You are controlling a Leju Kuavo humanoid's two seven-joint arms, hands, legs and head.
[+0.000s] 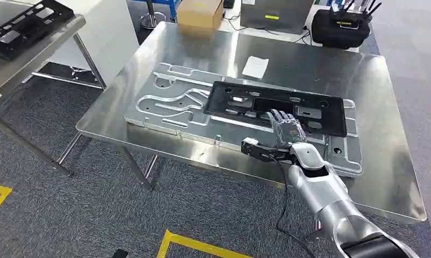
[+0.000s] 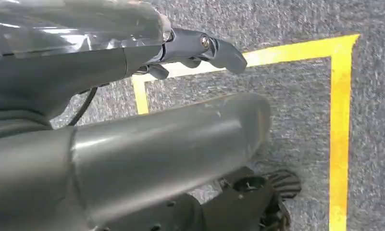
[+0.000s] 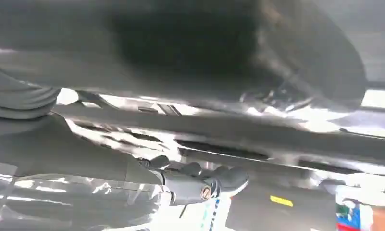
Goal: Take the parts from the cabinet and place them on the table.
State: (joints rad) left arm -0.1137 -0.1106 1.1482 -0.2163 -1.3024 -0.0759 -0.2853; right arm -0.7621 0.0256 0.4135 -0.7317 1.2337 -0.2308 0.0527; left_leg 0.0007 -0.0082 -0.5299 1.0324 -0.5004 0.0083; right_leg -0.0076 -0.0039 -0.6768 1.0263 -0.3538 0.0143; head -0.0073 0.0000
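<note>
From the head view I see my right hand lying on the near edge of the black plastic frame part, fingers spread flat across it rather than wrapped around anything. The part lies flat on the grey metal fixture plate, covering the plate's right half, and the plate itself sits on the steel surface. A small white paper slip lies on the surface beyond the plate, apart from it.

My right wrist view is blurred and close; I can make out the thick grey thumb and little else with certainty.

In the left wrist view my left hand hangs over grey carpet marked with yellow floor tape. Its dark fingers are held out nearly straight with nothing in them.

Off to the far left, a second black frame part rests on another steel table. Beyond the main surface I see a cardboard box and a black case on a white table.
</note>
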